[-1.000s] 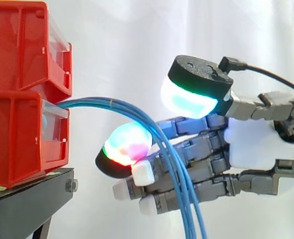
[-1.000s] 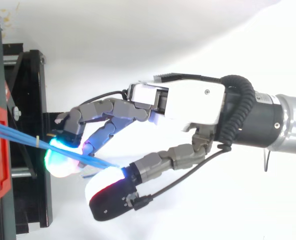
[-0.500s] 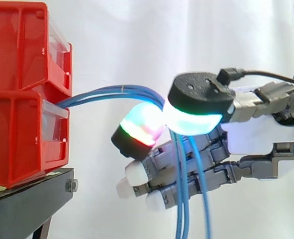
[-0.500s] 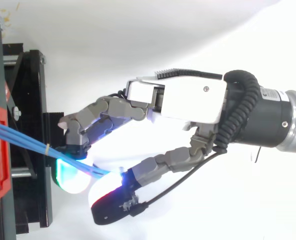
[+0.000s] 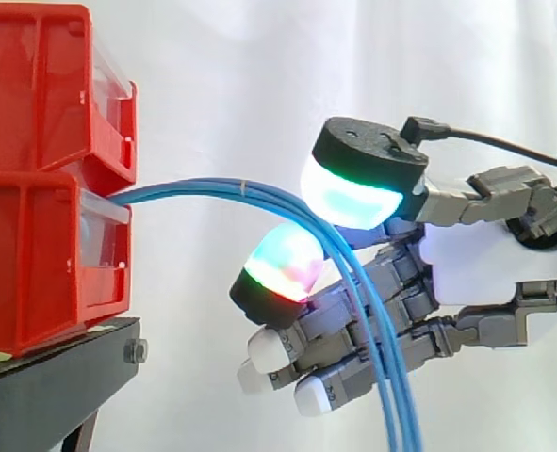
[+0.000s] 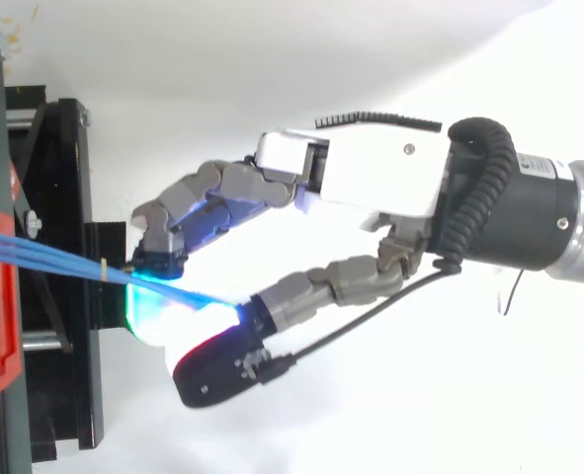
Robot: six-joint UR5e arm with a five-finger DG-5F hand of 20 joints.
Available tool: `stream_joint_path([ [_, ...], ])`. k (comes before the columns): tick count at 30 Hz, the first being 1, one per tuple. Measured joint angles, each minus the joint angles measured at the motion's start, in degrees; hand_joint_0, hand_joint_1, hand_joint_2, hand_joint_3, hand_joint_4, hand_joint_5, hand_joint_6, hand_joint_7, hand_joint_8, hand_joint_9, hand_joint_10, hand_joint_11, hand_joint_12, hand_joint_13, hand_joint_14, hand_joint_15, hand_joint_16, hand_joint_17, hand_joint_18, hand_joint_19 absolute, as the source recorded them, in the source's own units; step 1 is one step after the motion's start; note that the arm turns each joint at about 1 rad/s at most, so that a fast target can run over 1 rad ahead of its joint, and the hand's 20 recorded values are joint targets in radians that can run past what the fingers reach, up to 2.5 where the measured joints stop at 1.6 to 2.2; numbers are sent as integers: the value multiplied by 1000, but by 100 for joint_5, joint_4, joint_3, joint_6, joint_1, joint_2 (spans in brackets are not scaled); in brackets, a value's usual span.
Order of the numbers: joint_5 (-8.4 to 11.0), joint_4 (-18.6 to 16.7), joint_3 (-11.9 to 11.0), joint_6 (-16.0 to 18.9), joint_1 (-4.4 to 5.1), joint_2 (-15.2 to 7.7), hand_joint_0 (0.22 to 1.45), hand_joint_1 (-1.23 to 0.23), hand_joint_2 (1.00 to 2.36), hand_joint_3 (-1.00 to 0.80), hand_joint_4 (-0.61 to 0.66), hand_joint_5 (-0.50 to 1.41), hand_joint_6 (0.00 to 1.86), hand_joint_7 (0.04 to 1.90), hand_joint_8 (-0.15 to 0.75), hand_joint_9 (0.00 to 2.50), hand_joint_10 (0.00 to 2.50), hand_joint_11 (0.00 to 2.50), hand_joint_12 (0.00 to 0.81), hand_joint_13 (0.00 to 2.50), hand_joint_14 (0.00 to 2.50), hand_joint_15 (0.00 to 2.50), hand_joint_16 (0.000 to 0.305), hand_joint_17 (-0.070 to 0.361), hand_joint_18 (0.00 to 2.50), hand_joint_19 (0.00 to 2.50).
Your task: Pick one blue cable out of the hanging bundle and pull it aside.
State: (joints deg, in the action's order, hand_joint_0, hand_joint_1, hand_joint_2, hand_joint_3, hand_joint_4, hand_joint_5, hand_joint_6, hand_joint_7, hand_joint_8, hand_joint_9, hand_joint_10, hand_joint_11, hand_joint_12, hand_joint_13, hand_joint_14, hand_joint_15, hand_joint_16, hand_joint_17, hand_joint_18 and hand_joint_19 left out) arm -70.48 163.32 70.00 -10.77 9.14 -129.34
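Several blue cables [image 5: 193,191] leave the lower red bin [image 5: 42,273] at 9 o'clock, arch toward 3 o'clock and hang down at 5 o'clock. The hand [image 5: 490,268], entering from 3 o'clock, has them between two glowing pads [image 5: 353,198]; how many it holds, if any, I cannot tell

I am reaching in from the right with my hand [image 5: 490,264], fingers pointing toward the red bins [image 5: 33,179] that are sitting stacked on the black stand [image 5: 52,386]. The blue cables [image 5: 212,191] are coming out where the upper bin meets the lower one, arching rightward and dropping across my fingers to the bottom edge. I have them between a cyan-green pad [image 5: 353,193] above and a red-and-green pad [image 5: 283,273] below. My white-tipped fingers are curling behind the strands, with the white curtain [image 5: 240,75] hanging beyond.
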Motion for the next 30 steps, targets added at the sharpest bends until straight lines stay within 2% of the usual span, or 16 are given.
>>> stream_joint_path([
  [5, 303, 2, 0, 75, 5, -84, 478, -617, 1001, -480, 162, -119, 739, 919, 320, 746, 9, 288, 397, 425, 4, 141, 56, 126, 466, 343],
  [8, 396, -7, 0, 90, 24, -139, 477, -606, 1001, -479, 155, -115, 726, 938, 319, 749, 10, 298, 397, 427, 6, 144, 56, 126, 469, 350],
  [25, 531, -170, -67, -24, 131, -171, 502, -571, 1004, -439, 169, -92, 645, 1052, 314, 787, 10, 298, 387, 478, 6, 165, 54, 121, 514, 385],
  [26, 533, -171, -75, -28, 136, -171, 503, -563, 1004, -440, 167, -84, 607, 1128, 316, 793, 10, 298, 385, 481, 6, 166, 54, 121, 515, 385],
  [30, 541, -146, -106, -26, 144, -171, 505, -557, 1004, -447, 183, -76, 580, 1165, 320, 849, 12, 354, 387, 515, 7, 191, 54, 121, 540, 397],
])
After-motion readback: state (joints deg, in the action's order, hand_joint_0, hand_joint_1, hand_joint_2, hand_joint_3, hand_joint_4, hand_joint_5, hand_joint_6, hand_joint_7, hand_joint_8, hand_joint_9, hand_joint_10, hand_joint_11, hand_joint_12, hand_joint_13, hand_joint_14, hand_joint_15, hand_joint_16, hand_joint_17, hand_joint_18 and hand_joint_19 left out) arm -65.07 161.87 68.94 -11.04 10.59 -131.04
